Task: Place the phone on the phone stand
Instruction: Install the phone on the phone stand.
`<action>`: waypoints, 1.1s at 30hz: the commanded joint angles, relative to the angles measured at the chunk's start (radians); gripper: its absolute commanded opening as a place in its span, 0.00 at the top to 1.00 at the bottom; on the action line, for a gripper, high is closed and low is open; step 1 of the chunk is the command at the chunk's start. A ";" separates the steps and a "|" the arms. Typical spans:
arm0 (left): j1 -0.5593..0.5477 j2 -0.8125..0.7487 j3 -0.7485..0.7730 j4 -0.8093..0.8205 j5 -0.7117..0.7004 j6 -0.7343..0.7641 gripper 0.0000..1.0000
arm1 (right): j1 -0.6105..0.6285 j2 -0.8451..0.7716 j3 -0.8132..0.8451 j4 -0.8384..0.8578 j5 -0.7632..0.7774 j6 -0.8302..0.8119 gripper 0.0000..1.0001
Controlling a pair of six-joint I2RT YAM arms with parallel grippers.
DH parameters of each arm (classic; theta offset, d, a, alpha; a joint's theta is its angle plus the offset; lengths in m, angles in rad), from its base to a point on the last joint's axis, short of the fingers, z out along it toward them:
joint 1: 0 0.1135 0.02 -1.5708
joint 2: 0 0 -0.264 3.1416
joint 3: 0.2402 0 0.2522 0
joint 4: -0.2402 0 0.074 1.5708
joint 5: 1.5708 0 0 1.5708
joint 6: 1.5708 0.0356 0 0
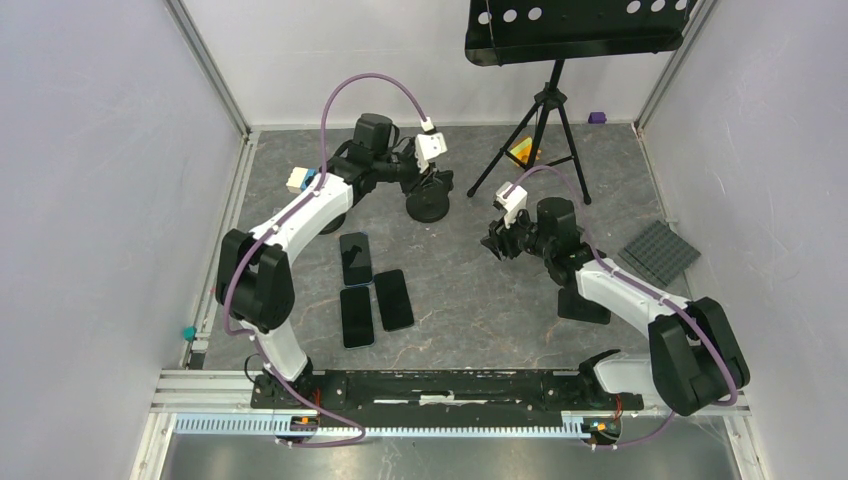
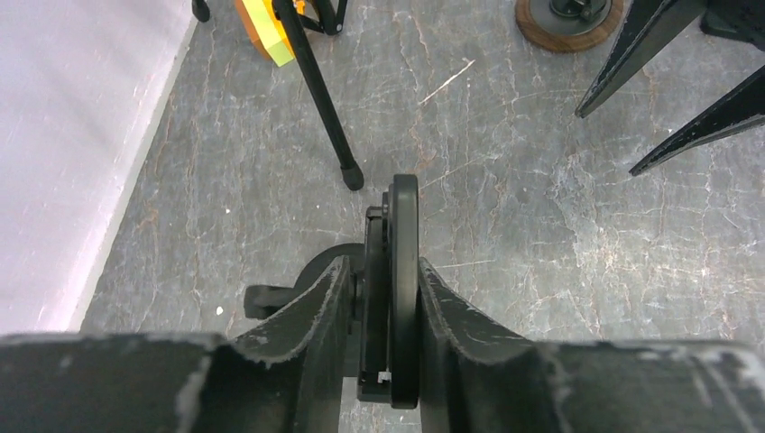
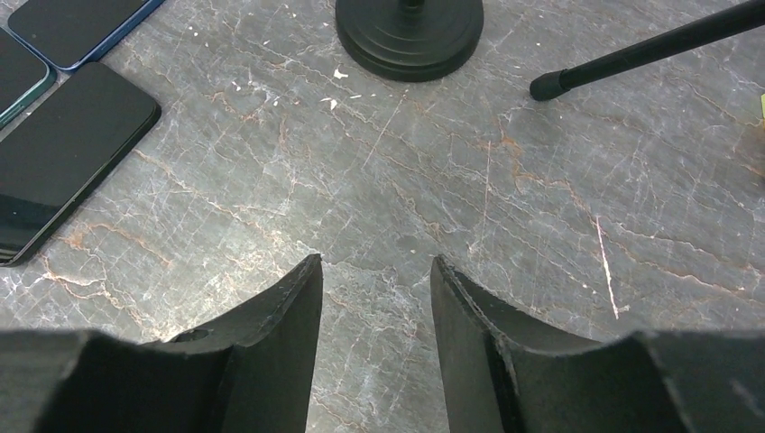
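Note:
The black phone stand [image 1: 428, 205] stands on the table behind three dark phones [image 1: 355, 257], [image 1: 357, 316], [image 1: 393, 299] that lie flat. My left gripper [image 1: 432, 180] reaches down over the stand's top. In the left wrist view a dark phone against its head sits edge-on between the fingers of my left gripper [image 2: 383, 263], with a thin gap on the left side. My right gripper [image 1: 497, 243] hovers open over bare table. In its own view my right gripper [image 3: 374, 262] faces the stand's base [image 3: 410, 36], phones [image 3: 68, 153] at left.
A music stand's tripod [image 1: 545, 130] spreads behind the right arm, one leg foot [image 2: 352, 176] close to the phone stand. A yellow block [image 1: 525, 152], a grey ribbed mat [image 1: 658, 252], a flat black item [image 1: 583, 305] and a white-blue object [image 1: 300, 180] lie around.

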 commanded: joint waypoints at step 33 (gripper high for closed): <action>0.198 -0.294 -0.010 -0.420 -0.786 -0.110 0.00 | -0.008 -0.013 0.066 -0.076 -0.156 -0.066 0.32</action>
